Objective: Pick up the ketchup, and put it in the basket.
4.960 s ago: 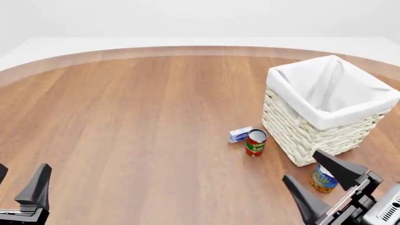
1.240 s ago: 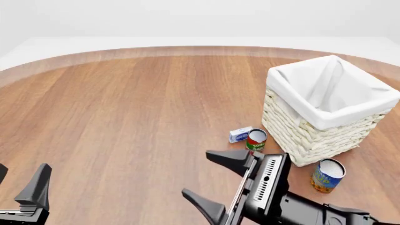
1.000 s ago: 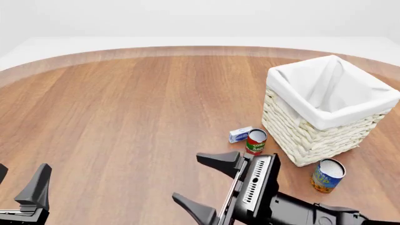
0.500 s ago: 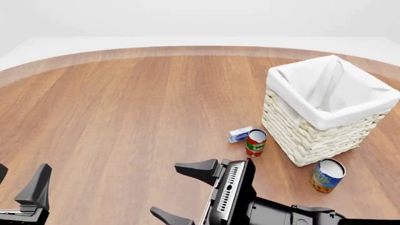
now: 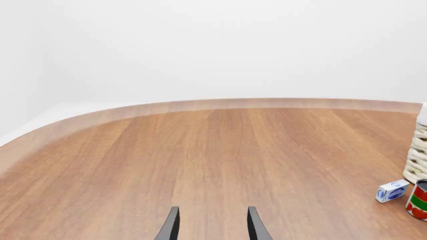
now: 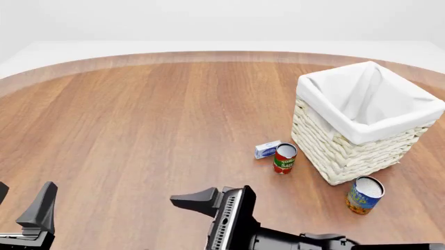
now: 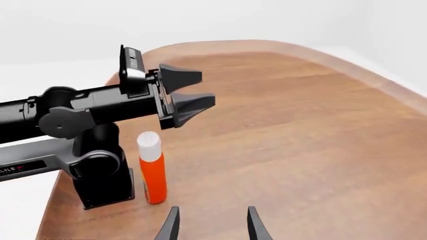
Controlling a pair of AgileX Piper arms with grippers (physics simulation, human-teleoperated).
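Reaching low across table front — right gripper (image 7: 210,225) open, facing ketchup (image 7: 152,167).

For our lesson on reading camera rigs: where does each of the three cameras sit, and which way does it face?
Front: above and behind the arms, facing the basket; right gripper shows.
Left wrist: behind its fingertips, facing across the table.
Right wrist: facing the left arm and ketchup.
Shared: front and left wrist show the tomato can.

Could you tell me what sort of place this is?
Likely a simulated tabletop workspace: a bare wooden table, blank white surroundings, and a few groceries beside a wicker basket, such as a tomato sauce can.
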